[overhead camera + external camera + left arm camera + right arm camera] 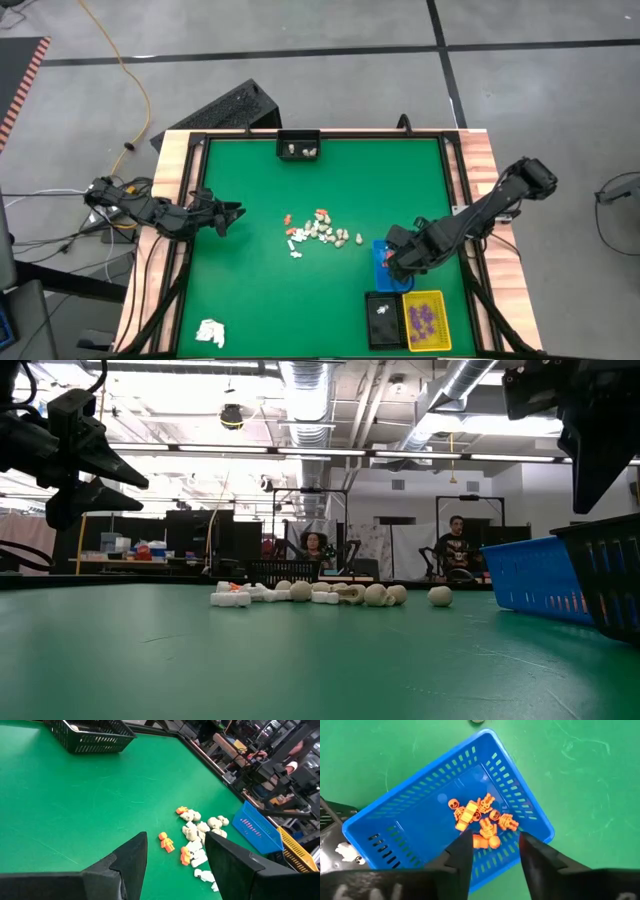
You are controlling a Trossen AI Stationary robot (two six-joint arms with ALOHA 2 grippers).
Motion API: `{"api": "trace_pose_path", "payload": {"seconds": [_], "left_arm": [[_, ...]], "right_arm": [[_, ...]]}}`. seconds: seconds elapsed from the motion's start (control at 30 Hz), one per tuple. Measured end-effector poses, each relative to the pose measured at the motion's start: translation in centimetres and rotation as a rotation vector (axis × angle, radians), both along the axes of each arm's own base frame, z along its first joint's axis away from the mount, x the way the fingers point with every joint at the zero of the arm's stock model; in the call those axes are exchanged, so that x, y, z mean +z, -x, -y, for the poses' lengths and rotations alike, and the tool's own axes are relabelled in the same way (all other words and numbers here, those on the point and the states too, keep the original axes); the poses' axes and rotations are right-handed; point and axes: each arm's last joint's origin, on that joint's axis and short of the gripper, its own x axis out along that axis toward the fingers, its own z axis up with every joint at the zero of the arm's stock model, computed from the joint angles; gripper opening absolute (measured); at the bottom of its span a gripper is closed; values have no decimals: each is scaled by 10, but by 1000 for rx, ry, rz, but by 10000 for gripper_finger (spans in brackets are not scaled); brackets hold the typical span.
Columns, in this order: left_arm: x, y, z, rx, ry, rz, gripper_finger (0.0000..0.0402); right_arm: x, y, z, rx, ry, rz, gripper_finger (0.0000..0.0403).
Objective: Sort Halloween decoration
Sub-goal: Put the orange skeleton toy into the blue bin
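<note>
left arm point(150, 210): dark, jointed, matte black segments
right arm point(480, 215): same dark build, bulky rounded joint housings
left gripper point(172, 862): two black wedge-shaped fingers, smooth faces
right gripper point(492, 855): two black tapered fingers, pale lettering on the body

Orange figurines point(477, 817) in blue slotted tray point(520, 780), green table point(585, 770)

Loose figurines point(322, 233) lie mid-table point(250, 290); others in the tray point(410, 820) right of them
</note>
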Motion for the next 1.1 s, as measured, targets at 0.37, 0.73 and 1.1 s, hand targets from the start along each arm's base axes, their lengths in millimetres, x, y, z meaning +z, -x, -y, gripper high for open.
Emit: {"api": "trace_pose_path", "payload": {"seconds": [0.37,0.73,1.1], "left_arm": [[0,0,0,-4,0,-1,189],[0,0,0,-4,0,-1,189],[0,0,1,-32,10,-3,189]], "right_arm": [[13,6,7,8,-21,62,175],[26,-24,24,115,-26,287,169],[45,-61,64,232,108,563,168]]}}
